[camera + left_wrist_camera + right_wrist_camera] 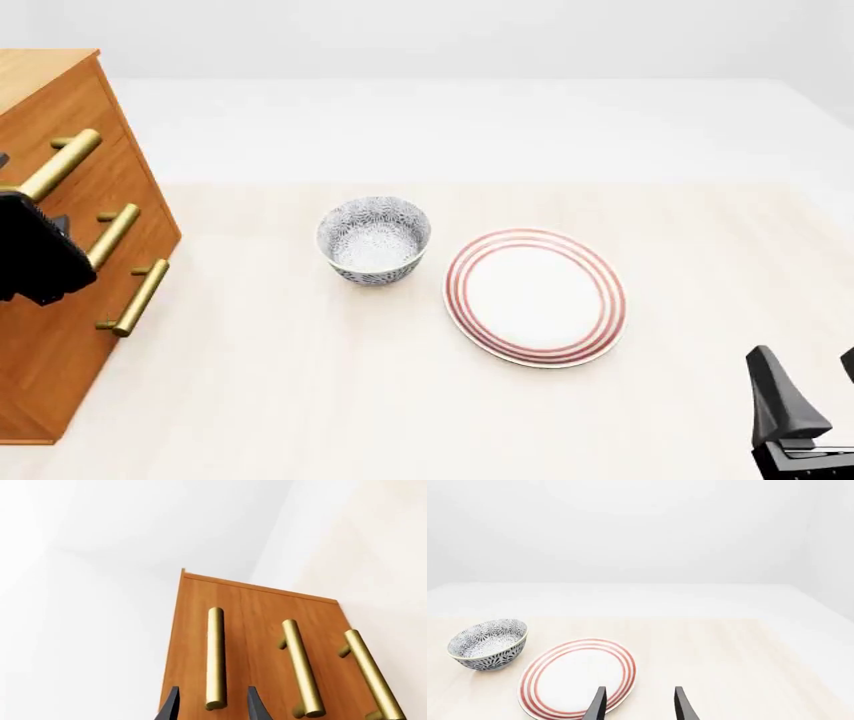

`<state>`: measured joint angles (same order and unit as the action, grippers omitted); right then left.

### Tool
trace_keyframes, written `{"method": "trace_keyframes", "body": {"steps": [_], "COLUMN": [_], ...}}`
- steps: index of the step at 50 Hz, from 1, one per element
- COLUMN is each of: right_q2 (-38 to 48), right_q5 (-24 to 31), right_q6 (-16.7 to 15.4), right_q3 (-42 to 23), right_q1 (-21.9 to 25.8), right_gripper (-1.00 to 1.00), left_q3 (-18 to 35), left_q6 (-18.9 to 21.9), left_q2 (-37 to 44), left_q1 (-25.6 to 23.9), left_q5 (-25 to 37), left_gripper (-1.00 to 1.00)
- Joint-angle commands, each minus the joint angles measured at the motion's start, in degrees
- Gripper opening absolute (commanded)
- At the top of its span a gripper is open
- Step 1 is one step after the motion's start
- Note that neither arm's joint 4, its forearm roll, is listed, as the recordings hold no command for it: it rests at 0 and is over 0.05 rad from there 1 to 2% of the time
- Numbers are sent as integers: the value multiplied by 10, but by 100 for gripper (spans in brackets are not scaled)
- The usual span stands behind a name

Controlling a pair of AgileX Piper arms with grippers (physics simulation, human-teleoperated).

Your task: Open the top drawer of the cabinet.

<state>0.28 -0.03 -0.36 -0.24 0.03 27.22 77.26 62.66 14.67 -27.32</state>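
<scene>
The cabinet (47,370) stands at the table's far left, with three brass bar handles on its orange-brown front. Its top drawer (83,112) carries the uppermost handle (64,160) and looks flush with the other two drawers. In the left wrist view my left gripper (214,690) is open, with one dark finger on each side of the near end of that handle (215,650) and a gap to the brass on both sides. In the front view the left arm's black wrist (34,250) covers the handle's lower end. My right gripper (807,375) hangs open over the table's near right.
A blue-patterned bowl (375,240) sits mid-table, right of the cabinet. A white plate with red rings (535,296) lies beside the bowl, further right. In the right wrist view the plate (577,677) lies just ahead of the right gripper's fingers (598,702). The two lower drawer handles (115,234) (139,297) jut out below.
</scene>
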Motion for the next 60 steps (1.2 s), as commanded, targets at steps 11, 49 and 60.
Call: {"method": "trace_keyframes", "body": {"steps": [11, 49, 60], "right_q2": [0, 0, 0], "right_q5": [0, 0, 0], "right_q6": [0, 0, 0], "right_q3": [0, 0, 0], "right_q1": [0, 0, 0], "right_gripper": [100, 100, 100], "left_q3": [18, -28, -41], "left_q6": [4, 64, 75], "left_q2": [68, 71, 59], "left_q1": [17, -12, -30], "left_q5": [-44, -114, -122], "left_gripper": [100, -100, -100]}}
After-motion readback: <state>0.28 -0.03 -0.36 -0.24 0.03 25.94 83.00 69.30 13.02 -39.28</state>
